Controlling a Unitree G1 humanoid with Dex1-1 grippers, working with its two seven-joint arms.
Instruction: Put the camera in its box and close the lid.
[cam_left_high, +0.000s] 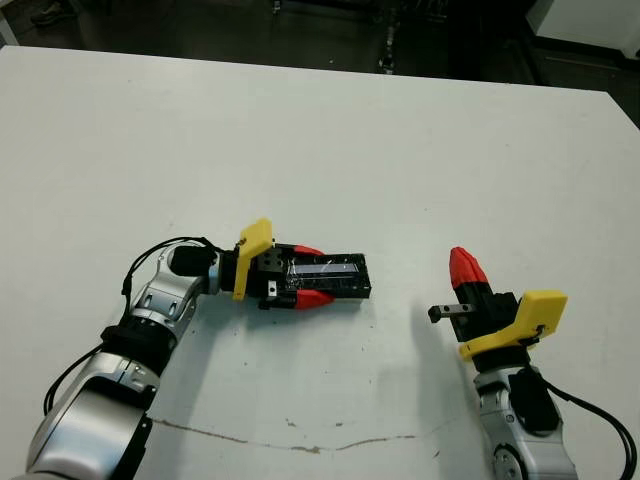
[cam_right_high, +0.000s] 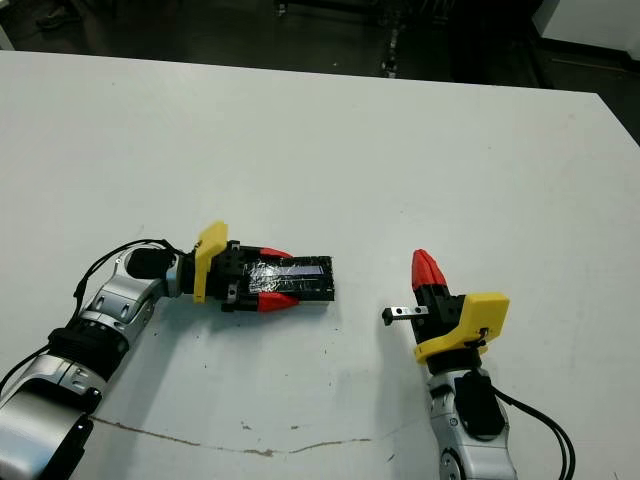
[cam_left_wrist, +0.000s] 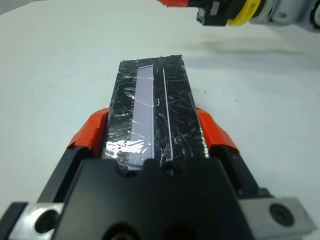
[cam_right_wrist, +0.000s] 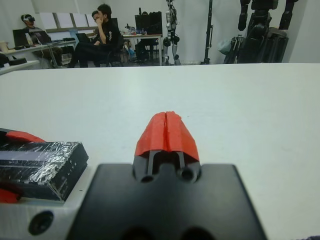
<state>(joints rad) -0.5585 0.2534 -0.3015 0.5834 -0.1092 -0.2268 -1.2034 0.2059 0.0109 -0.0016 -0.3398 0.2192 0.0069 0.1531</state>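
The lid (cam_left_high: 340, 275), glossy crinkly black with a pale bluish strip along it, lies flat on the white table (cam_left_high: 320, 140) left of centre. My left gripper (cam_left_high: 310, 275) reaches in from the left and is shut on it, one red finger pressed to each long side (cam_left_wrist: 92, 130). In the left wrist view the lid (cam_left_wrist: 150, 100) fills the space between the fingers. The camera and its box are hidden; nothing white shows under or beside the lid. My right gripper (cam_left_high: 465, 265) stands to the lid's right, apart from it, shut and empty, its tips (cam_right_wrist: 166, 130) pressed together.
A thin dark scratch line (cam_left_high: 300, 435) runs across the table near its front edge. Beyond the far edge are a dark floor, people seated at desks (cam_right_wrist: 100, 30) and equipment stands (cam_right_wrist: 260, 25).
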